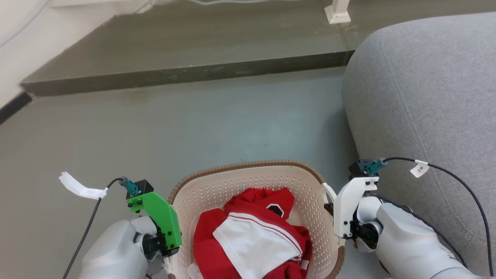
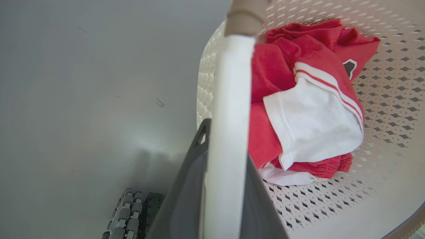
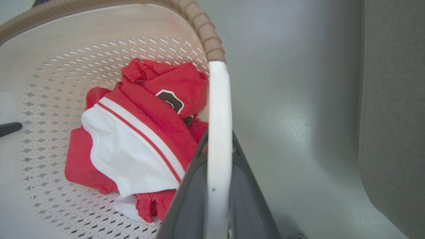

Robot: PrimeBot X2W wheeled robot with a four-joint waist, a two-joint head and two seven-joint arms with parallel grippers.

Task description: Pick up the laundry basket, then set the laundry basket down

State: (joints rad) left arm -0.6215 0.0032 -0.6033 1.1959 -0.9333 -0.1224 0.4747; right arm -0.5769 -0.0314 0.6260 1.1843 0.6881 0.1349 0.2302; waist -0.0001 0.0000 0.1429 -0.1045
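Observation:
The laundry basket point(image 1: 248, 166) is cream-white and perforated with a brown woven rim, and sits at the bottom centre of the head view. Red and white clothes point(image 1: 248, 232) lie inside it. My left gripper point(image 2: 225, 146), under a green mount, is shut on the basket's white left handle point(image 2: 229, 83), a dark finger on each side of the bar. My right gripper point(image 3: 218, 142), under a white mount, is shut the same way on the right handle point(image 3: 217, 99). I cannot tell whether the basket's base touches the floor.
A grey sofa point(image 1: 426, 97) stands close on the right, near my right arm. A dark raised step point(image 1: 174, 73) crosses the floor ahead, with a white post foot point(image 1: 337, 13) on it. Grey floor point(image 1: 193, 128) lies in front. A wheel of my base point(image 2: 126, 212) shows below the left gripper.

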